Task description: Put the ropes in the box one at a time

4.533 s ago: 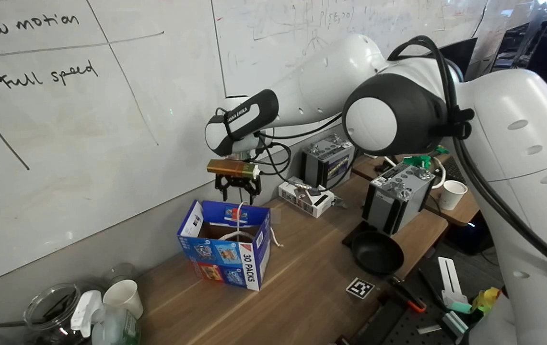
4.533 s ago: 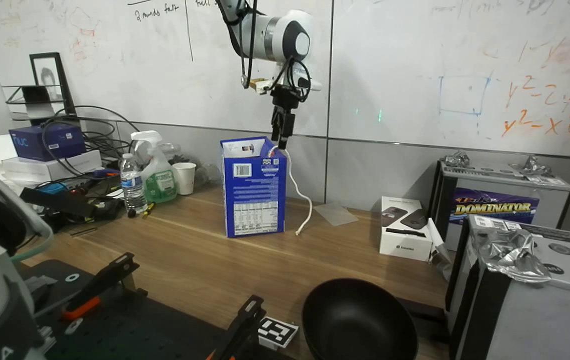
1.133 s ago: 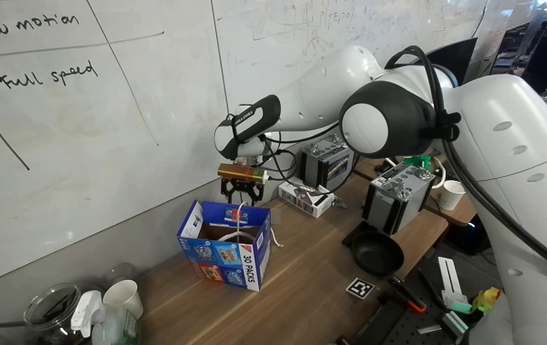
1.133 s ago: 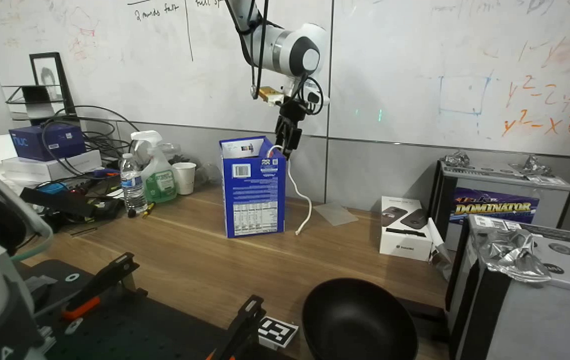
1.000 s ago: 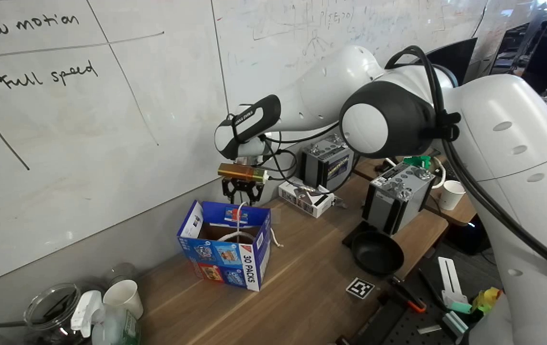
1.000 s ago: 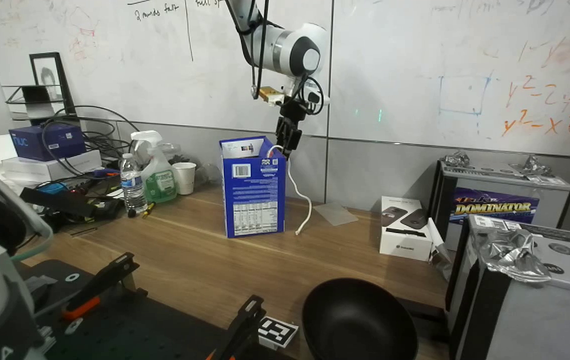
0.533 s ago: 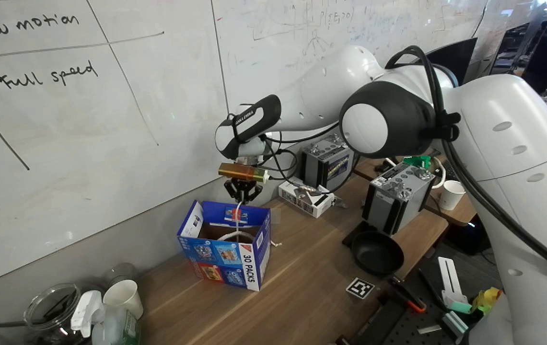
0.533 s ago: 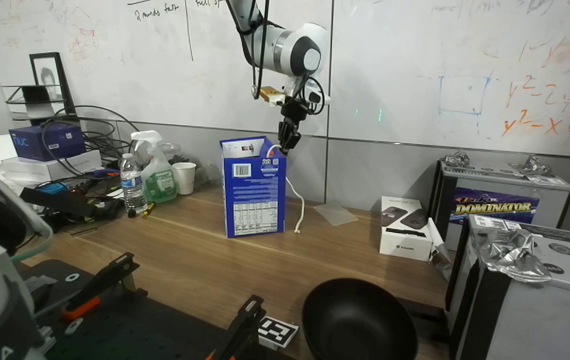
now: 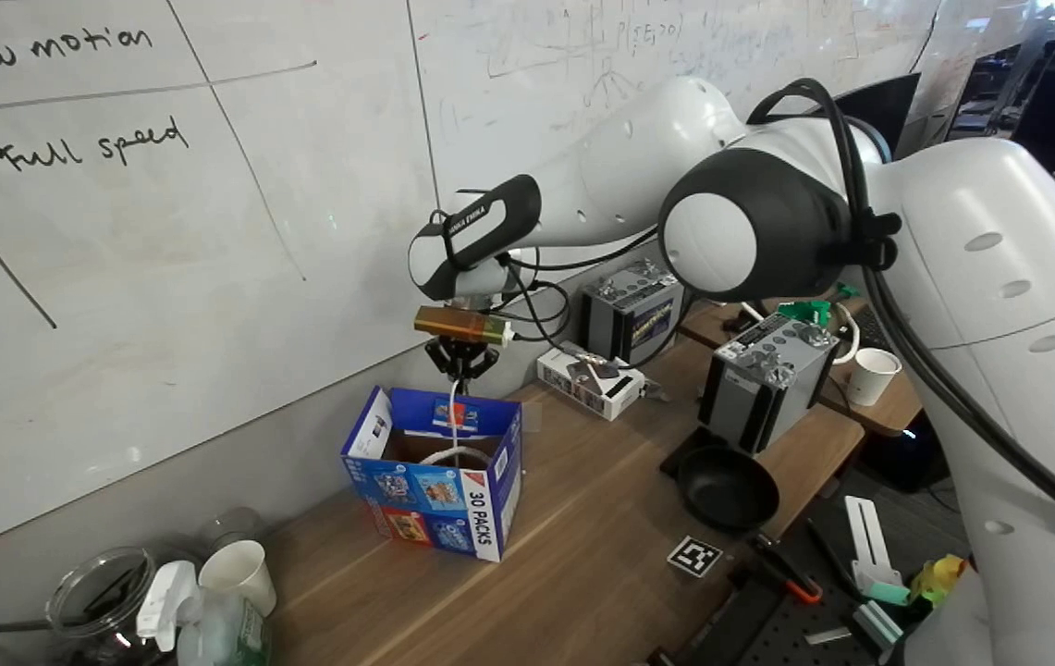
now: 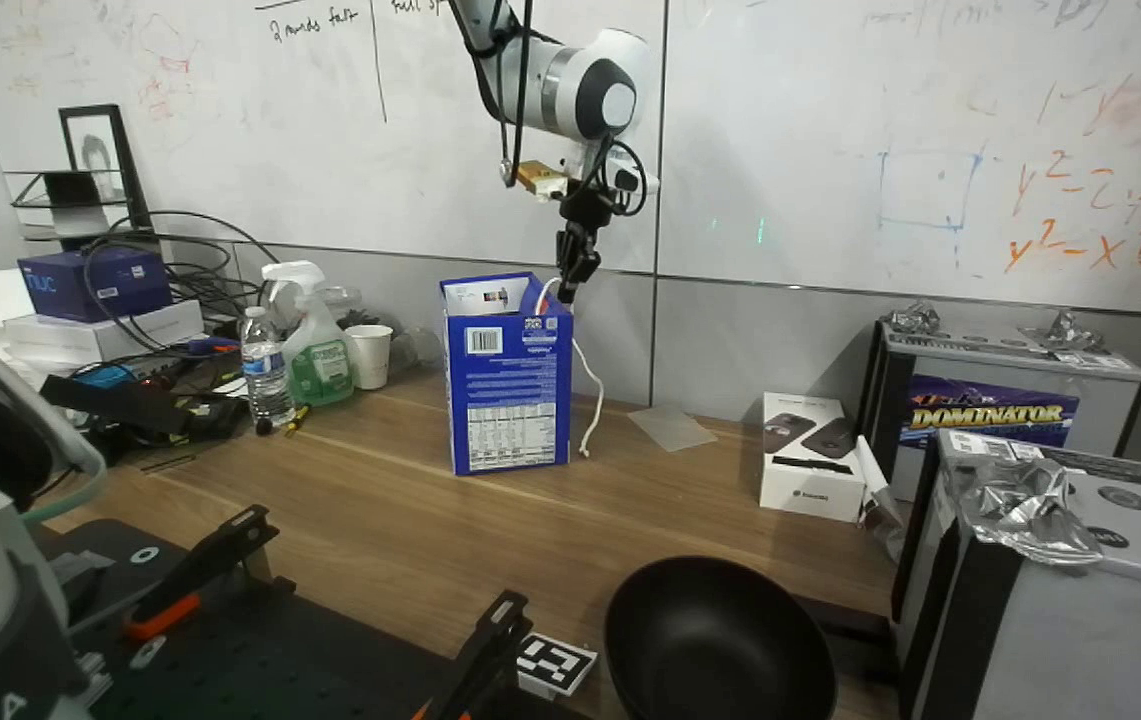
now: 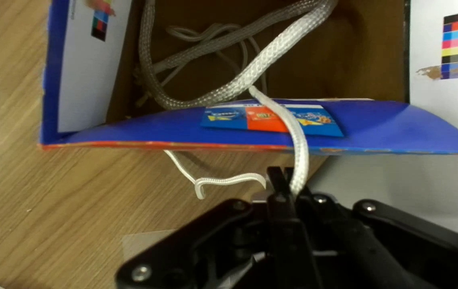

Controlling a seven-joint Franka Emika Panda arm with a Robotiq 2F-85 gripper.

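The blue printed box point(image 9: 421, 499) stands upright on the table with its top open; its blue side point(image 10: 510, 400) faces an exterior view. My gripper point(image 11: 283, 172) is just outside the box's rear flap point(image 11: 152, 132), shut on a white rope point(image 11: 300, 152). From the fingers that rope runs over the flap's edge into the box. Its tail point(image 10: 593, 390) hangs outside, down towards the table. Inside the box lie a thicker braided white rope point(image 11: 269, 56) and thinner white cord loops point(image 11: 212, 32). The fingertips hide the pinched part of the rope.
A whiteboard wall point(image 9: 324, 305) rises close behind the box and gripper. A white phone carton point(image 10: 810, 460), grey batteries point(image 9: 767, 379) and a black pan point(image 9: 729, 488) stand to one side. A spray bottle point(image 10: 320, 350) and paper cup point(image 10: 370, 355) stand on the other.
The gripper has gone from open to shut, closing on the rope at the box's rear edge, and is slightly lower than at first. The rope's outside tail has drawn up and nearer the box.
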